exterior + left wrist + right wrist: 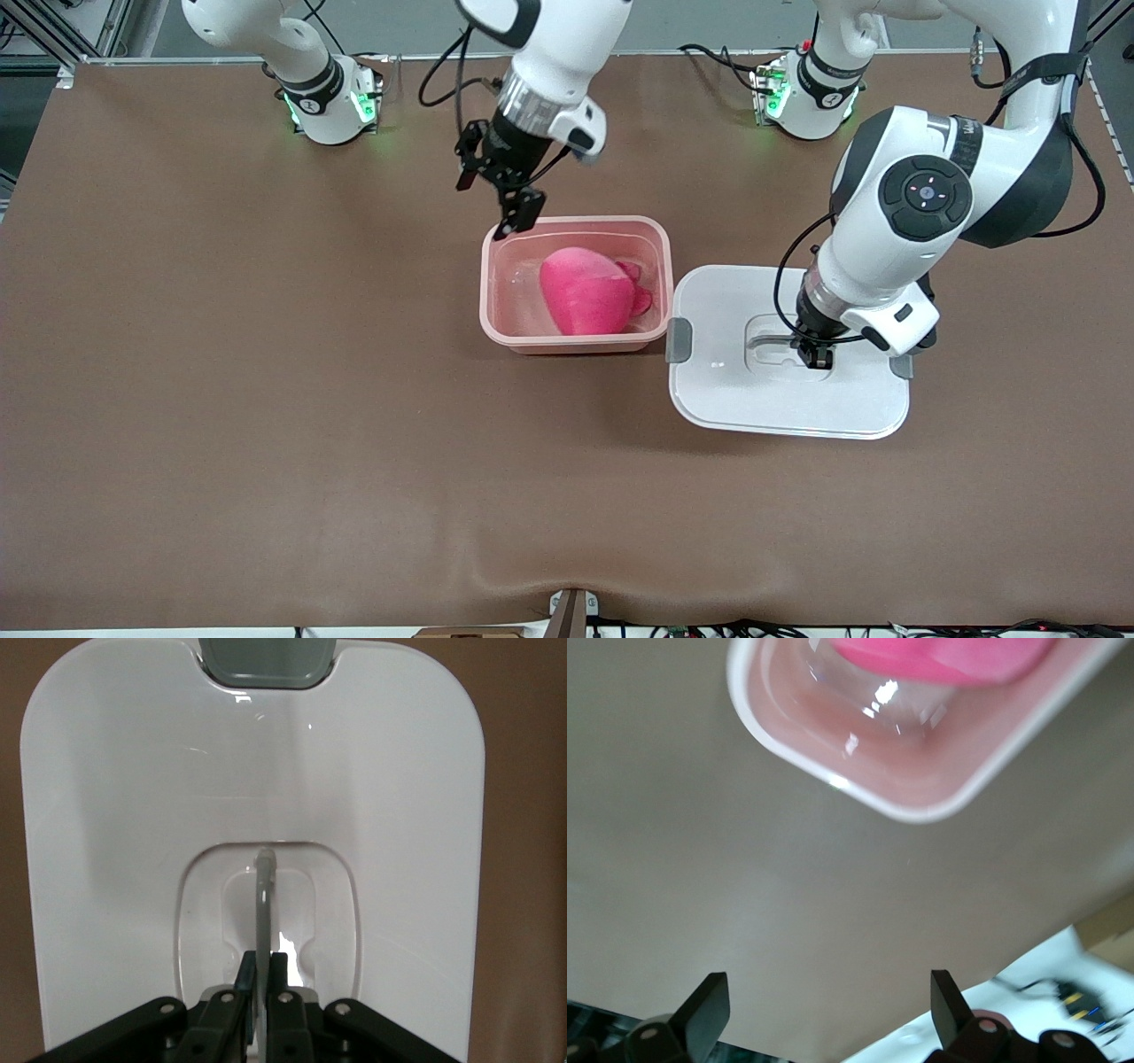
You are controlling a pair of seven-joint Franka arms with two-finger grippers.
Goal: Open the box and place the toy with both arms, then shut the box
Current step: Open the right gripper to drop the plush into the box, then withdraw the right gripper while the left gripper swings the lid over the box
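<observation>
On the brown bench, the rounded pink plush toy lies inside the open translucent pink plastic box, the right pincer spread apart over its rim, while the left pincer is clamped on the thin grey handle of the flat white lid beside it.

Robotics lab, 2 bench-mounted arms, brown table, loose cables

My front camera high across the table, facing both arm bases, left wrist camera close above the lid, looking straight down, right wrist camera tilted over the box rim, both spots shared with my front view.
</observation>
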